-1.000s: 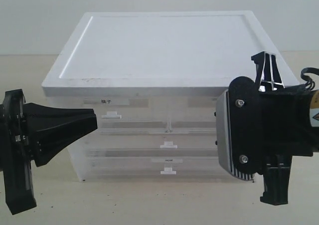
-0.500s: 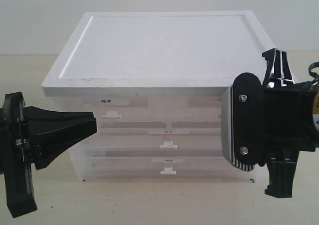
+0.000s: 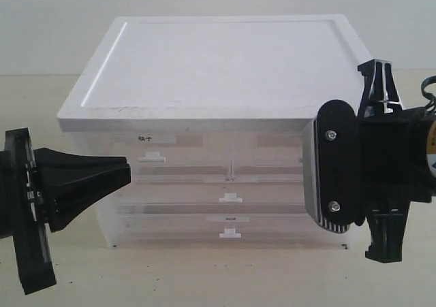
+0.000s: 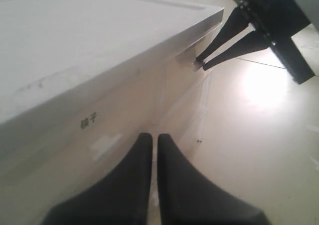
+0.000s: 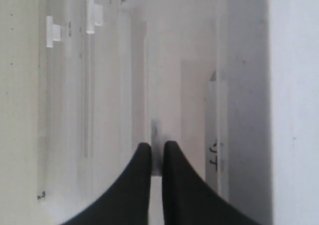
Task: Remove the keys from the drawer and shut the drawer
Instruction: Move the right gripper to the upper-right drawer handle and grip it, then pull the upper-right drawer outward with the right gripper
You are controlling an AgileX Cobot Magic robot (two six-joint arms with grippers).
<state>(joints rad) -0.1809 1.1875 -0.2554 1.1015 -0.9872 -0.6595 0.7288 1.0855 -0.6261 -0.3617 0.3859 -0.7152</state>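
Right wrist view: the right end effector (image 5: 157,146) is closed on the drawer's (image 5: 185,110) tab handle (image 5: 156,166), straight ahead. Pull goes straight backward, probably.

Translucent cabinet (image 3: 170,184), white top (image 3: 218,62), on beige table (image 3: 204,280); full-width drawers (image 3: 177,215) shut.

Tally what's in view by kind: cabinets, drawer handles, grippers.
Cabinet: 1
Drawer handles: 3 showing from the front; the right arm hides the upper right drawer front
Grippers: 2, the left gripper and the right gripper
Total: 6
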